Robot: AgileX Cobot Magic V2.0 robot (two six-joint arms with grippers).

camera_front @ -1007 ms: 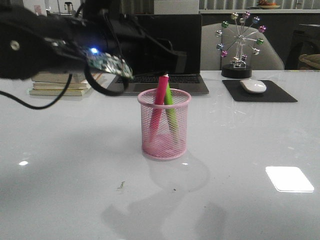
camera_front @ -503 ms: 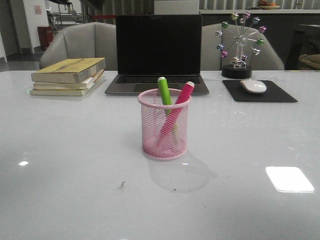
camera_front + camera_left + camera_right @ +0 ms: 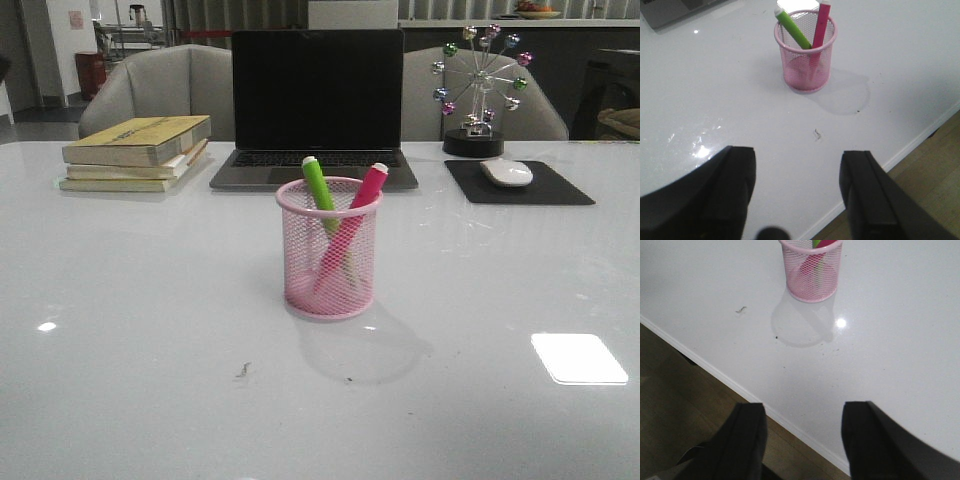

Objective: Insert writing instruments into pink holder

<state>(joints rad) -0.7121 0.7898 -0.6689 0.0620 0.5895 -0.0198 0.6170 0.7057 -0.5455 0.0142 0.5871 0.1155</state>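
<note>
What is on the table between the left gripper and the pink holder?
Almost nothing: in the left wrist view, only a small scrap lies on the bare white table between the open left gripper and the holder.

front cam sits low at the table's near edge, looking straight across the white table (image 3: 150, 300) toward the laptop (image 3: 317, 100) at the back. left wrist cam looks down at a slant from above the near part of the table. right wrist cam hangs out past the table's edge, floor showing. all three catch the pink holder (image 3: 329, 248) (image 3: 806, 50) (image 3: 812, 267), well away from both wrist cams.
</note>
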